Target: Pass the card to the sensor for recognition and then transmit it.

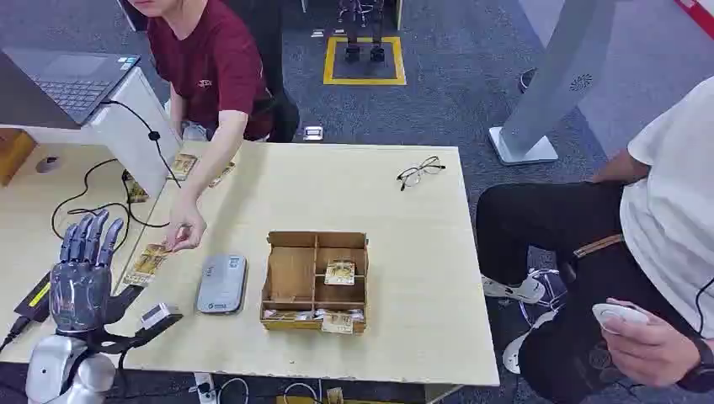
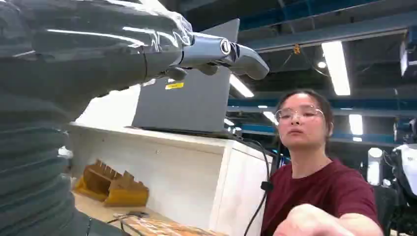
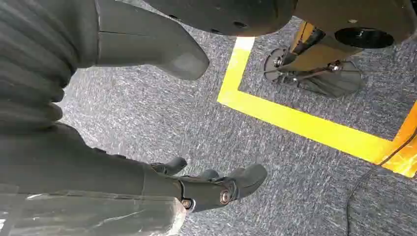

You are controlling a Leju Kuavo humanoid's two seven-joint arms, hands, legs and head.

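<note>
Head view is showing my left hand (image 1: 82,273) hovering over the table (image 1: 404,252) at about eight o'clock, fingers straight and spread, holding nothing. A person's hand (image 1: 185,231) is pinching a card (image 1: 148,261) above the table just beside my fingers, at their two o'clock. The grey sensor (image 1: 221,284) is lying to the card's right, with the wooden tray (image 1: 290,273) of more cards beside it. My right hand (image 3: 216,189) is hanging over the grey carpet (image 3: 162,123), fingers loose and empty.
</note>
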